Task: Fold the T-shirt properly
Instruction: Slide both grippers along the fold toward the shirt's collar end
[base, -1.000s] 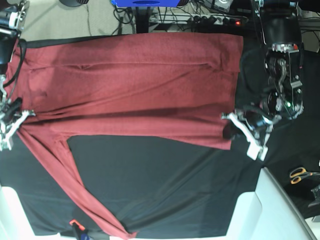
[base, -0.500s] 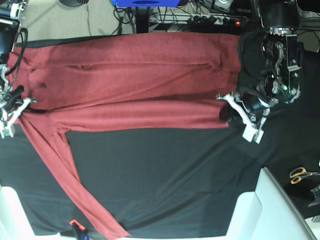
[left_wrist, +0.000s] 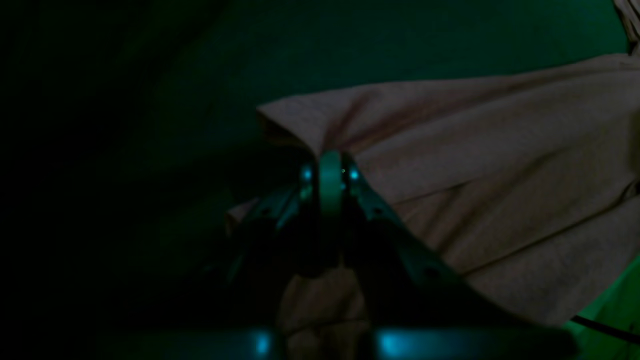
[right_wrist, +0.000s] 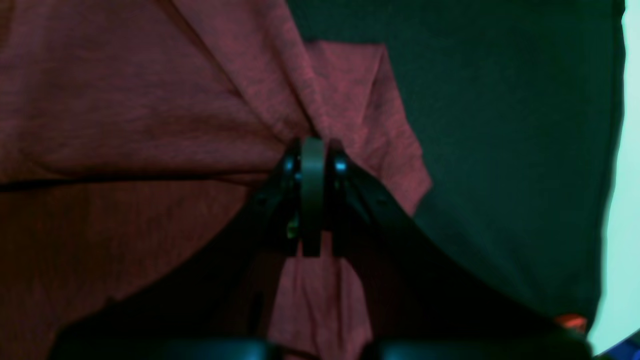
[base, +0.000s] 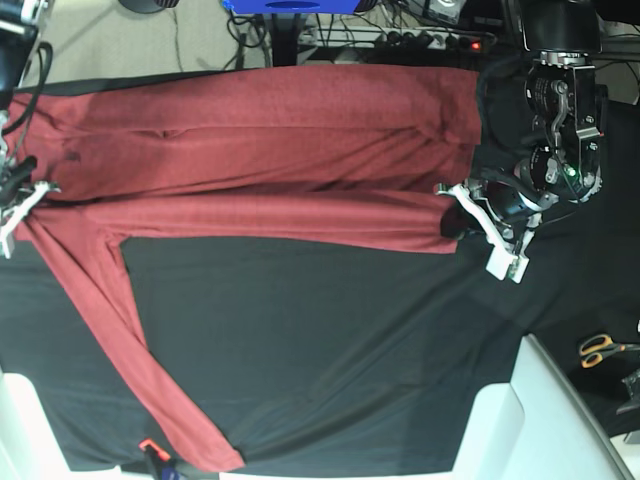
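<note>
The shirt (base: 260, 160) lies spread across the upper half of the base view on the black cloth (base: 330, 350), one sleeve trailing down to the lower left. The left gripper (base: 455, 222) pinches its lower corner at right of centre. The right gripper (base: 18, 200) pinches the fabric at the left edge.
</note>
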